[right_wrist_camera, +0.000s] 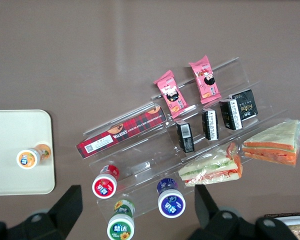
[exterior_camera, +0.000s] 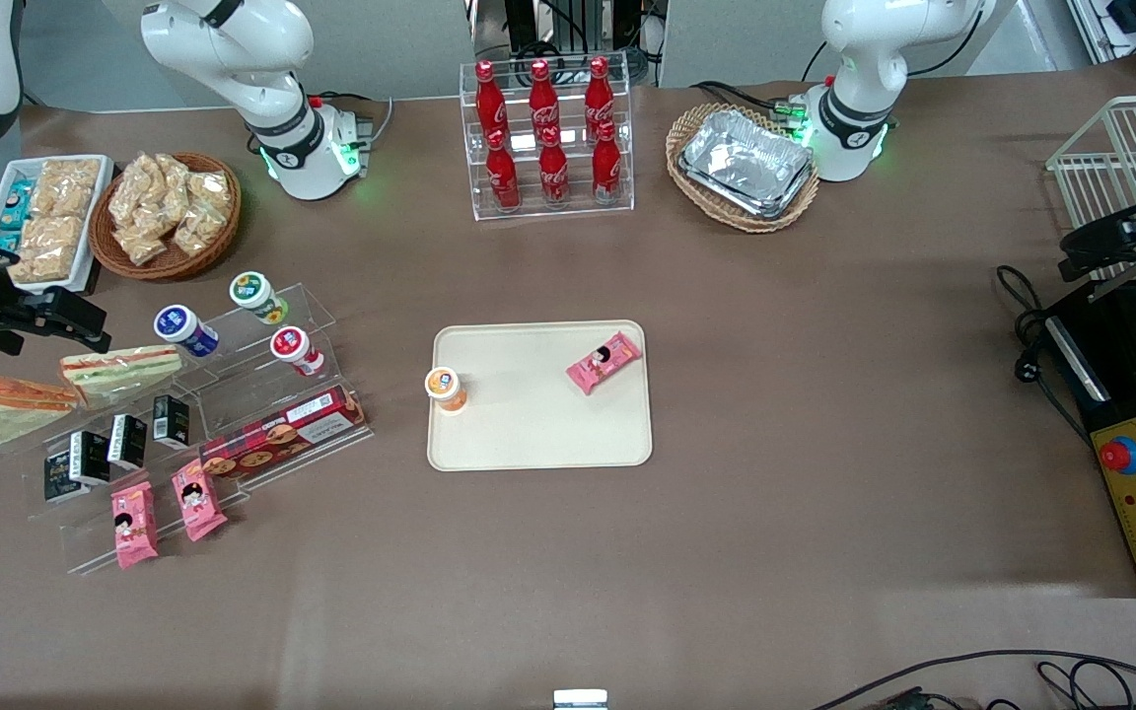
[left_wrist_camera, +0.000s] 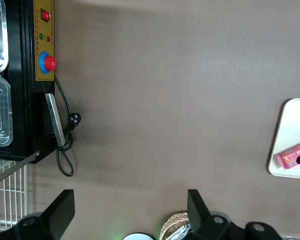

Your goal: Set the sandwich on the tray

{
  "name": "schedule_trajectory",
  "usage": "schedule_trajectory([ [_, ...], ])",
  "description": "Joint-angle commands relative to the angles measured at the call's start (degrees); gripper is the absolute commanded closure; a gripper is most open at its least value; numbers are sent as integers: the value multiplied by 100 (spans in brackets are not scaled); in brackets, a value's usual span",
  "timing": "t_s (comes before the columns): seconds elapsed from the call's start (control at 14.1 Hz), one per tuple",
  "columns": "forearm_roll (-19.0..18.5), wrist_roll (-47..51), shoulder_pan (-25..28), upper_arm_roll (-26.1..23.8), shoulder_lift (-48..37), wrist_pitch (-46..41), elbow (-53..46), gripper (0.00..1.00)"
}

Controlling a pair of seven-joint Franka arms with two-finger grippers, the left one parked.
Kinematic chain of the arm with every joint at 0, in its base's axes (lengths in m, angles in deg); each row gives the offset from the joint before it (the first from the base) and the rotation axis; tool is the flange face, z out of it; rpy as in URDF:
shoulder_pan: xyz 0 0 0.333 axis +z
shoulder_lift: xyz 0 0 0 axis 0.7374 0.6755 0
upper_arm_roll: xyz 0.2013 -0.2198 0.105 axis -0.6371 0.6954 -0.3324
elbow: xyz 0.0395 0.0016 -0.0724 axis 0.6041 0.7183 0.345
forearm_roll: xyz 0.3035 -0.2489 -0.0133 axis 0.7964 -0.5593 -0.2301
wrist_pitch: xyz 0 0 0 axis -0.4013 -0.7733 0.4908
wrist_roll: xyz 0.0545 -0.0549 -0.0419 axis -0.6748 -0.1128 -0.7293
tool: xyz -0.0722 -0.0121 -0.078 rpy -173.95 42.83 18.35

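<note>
Gripper open above sandwich — tray with pink packet.

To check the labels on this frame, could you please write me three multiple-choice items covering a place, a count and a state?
1. Where is the sandwich with orange-red filling?
A. In a wicker basket
B. Beside the green-filled sandwich
C. Among the bottles

2. How many red cola bottles stand in the clear rack?
A. Four
B. Six
C. Eight

3. What state is the claw in?
A. Open, holding nothing
B. Shut on the sandwich
C. Shut on a pink packet

Key: 1 B, it lies off the tray, next to the green one. 2 B, two rows of three. 3 A, its fingers stand wide apart above the display stand.
</note>
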Motion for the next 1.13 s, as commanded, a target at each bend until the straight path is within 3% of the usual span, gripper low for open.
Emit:
schedule_trajectory([
  [0.0, -98, -515, -52, 21, 41, -12, -113, 0],
  [0.35, -63, -1193, -61, 222, 32, -12, -113, 0],
  [1.06, 165, -5138, -69, 996, 76, 321, -104, 0],
])
